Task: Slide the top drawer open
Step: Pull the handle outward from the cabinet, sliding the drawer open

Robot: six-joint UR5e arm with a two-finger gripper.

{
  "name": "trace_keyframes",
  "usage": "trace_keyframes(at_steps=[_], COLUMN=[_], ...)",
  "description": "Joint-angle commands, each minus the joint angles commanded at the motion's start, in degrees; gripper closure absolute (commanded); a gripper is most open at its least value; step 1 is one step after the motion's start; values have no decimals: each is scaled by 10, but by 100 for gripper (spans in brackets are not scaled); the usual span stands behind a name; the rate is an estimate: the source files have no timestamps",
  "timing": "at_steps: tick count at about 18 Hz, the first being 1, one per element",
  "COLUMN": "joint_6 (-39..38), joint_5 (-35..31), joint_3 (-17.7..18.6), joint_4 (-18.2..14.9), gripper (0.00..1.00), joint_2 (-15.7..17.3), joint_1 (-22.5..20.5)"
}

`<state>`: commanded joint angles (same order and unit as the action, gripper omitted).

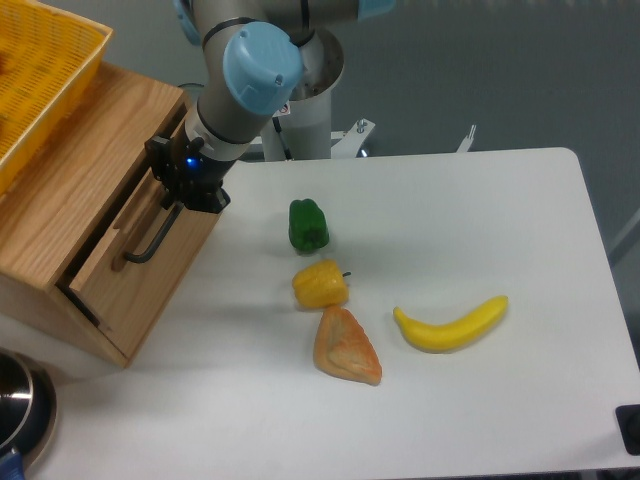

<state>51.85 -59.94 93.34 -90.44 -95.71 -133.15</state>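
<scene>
Gripper: the gripper (178, 205) sits at the upper end of the handle (155, 238), at the top right corner of the drawer front. Its black body with a blue light hides the fingers, so whether they clamp the bar cannot be told.
Arm: the arm (245, 85) reaches down and to the left from its base behind the table, with a light blue cap at the joint.
Drawer: the drawer (140, 265) is the upper light-oak front of the cabinet (75, 195) at the left edge of the table. It stands slightly out from the cabinet face, with a dark gap showing along its left edge.
Handle: a long black bar, running diagonally down and to the left from the gripper across the drawer front.
Basket: a yellow basket (40, 75) rests on top of the cabinet.
Table: the white table (480, 220) carries a green pepper (308, 225), a yellow pepper (320, 285), a pastry (345, 347) and a banana (452, 324), all to the right of the drawer and apart from the gripper.
Bowl: a metal bowl (20, 410) shows at the lower left corner.
</scene>
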Motion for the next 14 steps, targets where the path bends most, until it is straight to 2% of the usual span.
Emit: trace_keyframes(at_steps=[14], joint_6=[1], joint_5=[0], joint_3=[-6], joint_4=[10], gripper=[100], joint_2=[-4], joint_1=[-25])
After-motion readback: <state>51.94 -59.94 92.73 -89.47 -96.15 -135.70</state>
